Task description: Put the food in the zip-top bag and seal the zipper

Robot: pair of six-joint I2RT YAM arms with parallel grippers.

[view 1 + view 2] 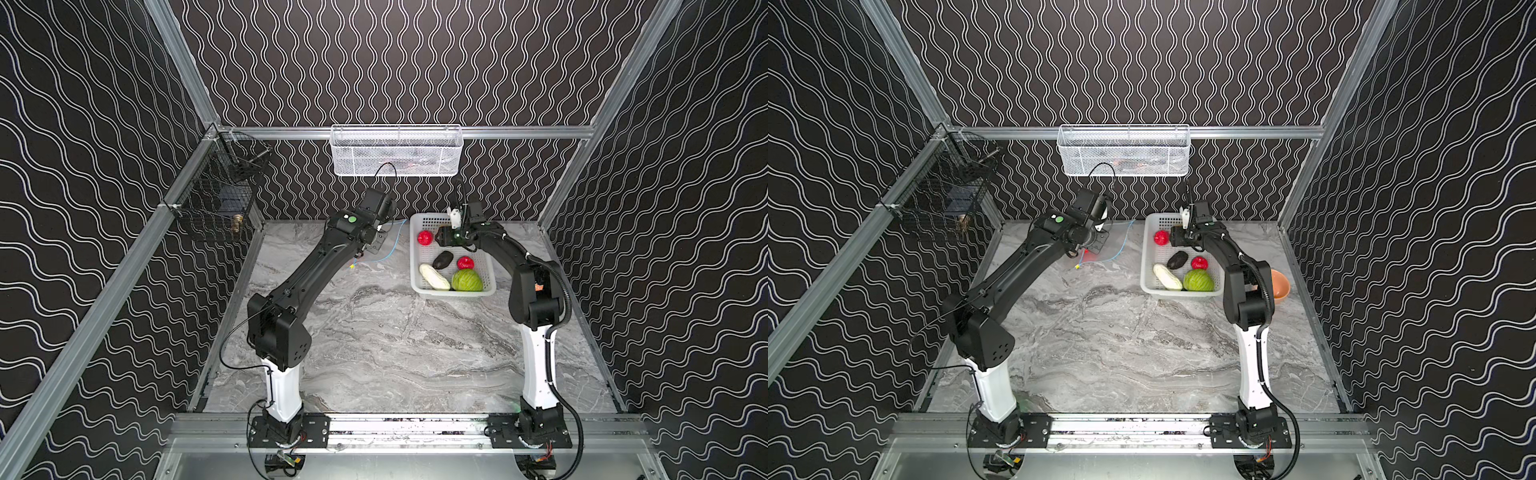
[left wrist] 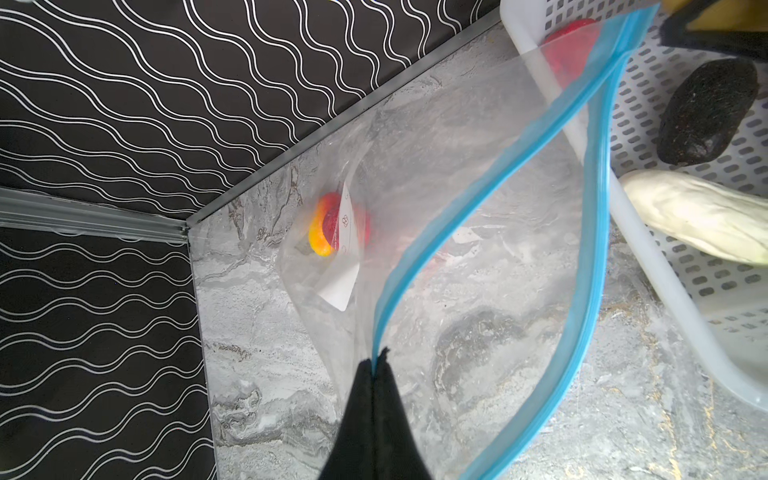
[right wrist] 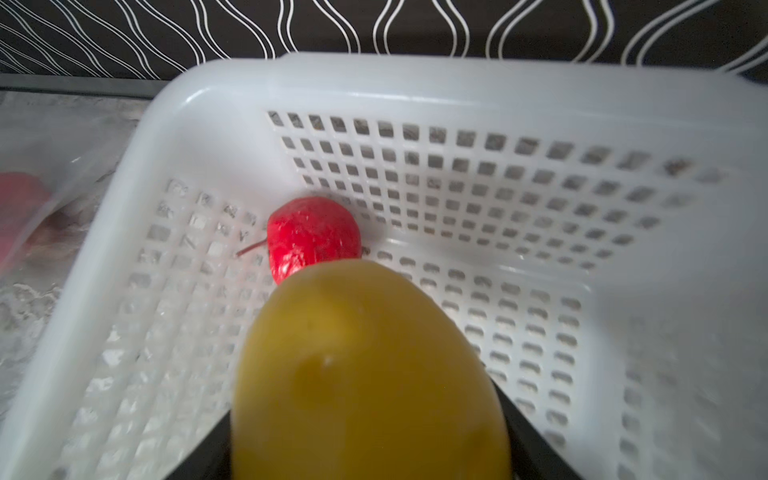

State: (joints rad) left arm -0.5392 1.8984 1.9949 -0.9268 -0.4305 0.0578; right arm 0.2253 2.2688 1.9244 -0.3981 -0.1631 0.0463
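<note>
My left gripper (image 2: 377,365) is shut on the blue zipper (image 2: 478,199) of the clear zip-top bag (image 2: 457,145), whose mouth hangs open. Inside the bag lie a yellow-orange fruit (image 2: 318,232) and a red piece, partly behind the white label (image 2: 343,270). In both top views the yellow slider (image 1: 352,266) hangs above the table. My right gripper (image 1: 444,236) hovers over the white perforated basket (image 1: 415,266), shut on the yellow potato (image 3: 365,374). In the basket lie two red pieces (image 1: 424,237) (image 1: 465,262), a dark oval (image 1: 442,260), a white long vegetable (image 1: 434,277) and a green cabbage (image 1: 467,280).
An orange bowl (image 1: 1281,284) sits on the marble table behind the right arm. A white wire basket (image 1: 395,150) hangs on the back rail, and a black wire cage (image 1: 216,195) hangs on the left rail. The bag is close to the back wall.
</note>
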